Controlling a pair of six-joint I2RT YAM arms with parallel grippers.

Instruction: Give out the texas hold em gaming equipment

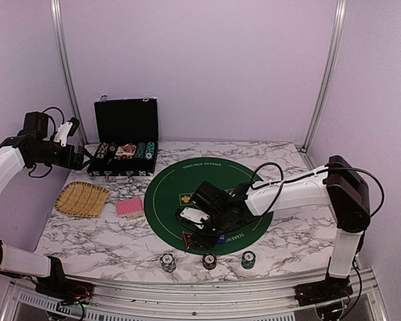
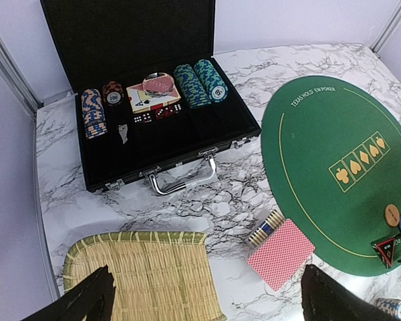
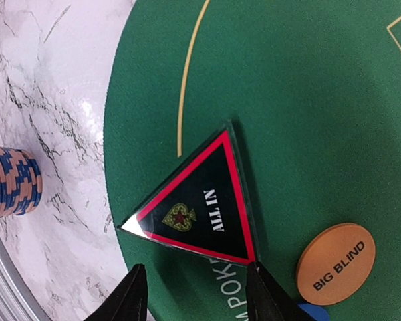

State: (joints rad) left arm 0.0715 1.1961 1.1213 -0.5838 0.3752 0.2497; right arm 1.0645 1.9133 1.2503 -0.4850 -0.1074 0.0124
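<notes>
The job looks partway done. Three short stacks of poker chips (image 1: pixel 209 261) stand in a row at the surface's 6 o'clock edge, well apart from one another, as if set out for three seats. On the green mat (image 1: pixel 187 180), near its 6 o'clock rim, lie the red-edged "ALL IN" triangle (image 3: pixel 200 207), the orange "BIG BLIND" disc (image 3: pixel 335 263) just beside it, and a sliver of the blue disc (image 3: pixel 314 311) next to that.

The right gripper (image 3: pixel 196 267) hangs low over the triangle with its jaws half apart. The tips sit at the triangle's near edge, and I cannot tell whether they pinch it. The left gripper (image 2: pixel 207 267) hovers at 9 o'clock above the woven tray (image 1: pixel 80 199), its jaws spread wide and holding nothing.

What is left, by my reading: the red-backed cards (image 1: pixel 129 206) sit undealt between tray and mat, and more chips (image 2: pixel 200 81) fill the open black case (image 1: pixel 125 124) at 11 o'clock.

The surface (image 1: pixel 287 234) is white marble with grey veins. It is enclosed by plain lilac walls (image 1: pixel 207 67) and metal corner posts (image 1: pixel 327 73).
</notes>
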